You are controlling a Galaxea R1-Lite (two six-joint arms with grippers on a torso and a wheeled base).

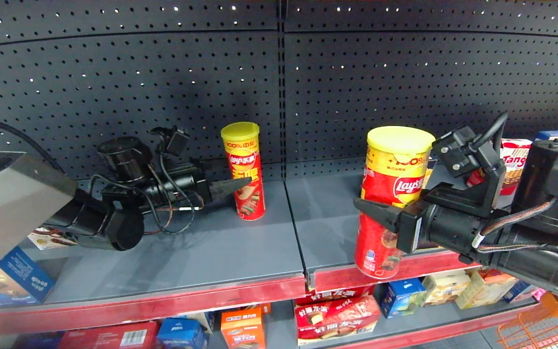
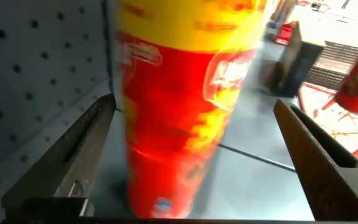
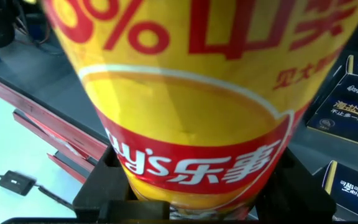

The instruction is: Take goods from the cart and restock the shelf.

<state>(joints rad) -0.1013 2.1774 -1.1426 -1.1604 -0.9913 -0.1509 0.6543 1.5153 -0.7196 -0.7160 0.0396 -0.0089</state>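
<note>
The chip can we carry hangs upright, long axis vertical, at the shelf's front lip, clamped in our right end effector. The second can stands farther back, between the spread fingers of our left end effector.

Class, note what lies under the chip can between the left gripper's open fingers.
The chip can stands on the grey shelf board; the patch beneath its base is covered.

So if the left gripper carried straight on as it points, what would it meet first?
The upright chip can on the shelf, which stands between the open fingers of the left gripper.
</note>
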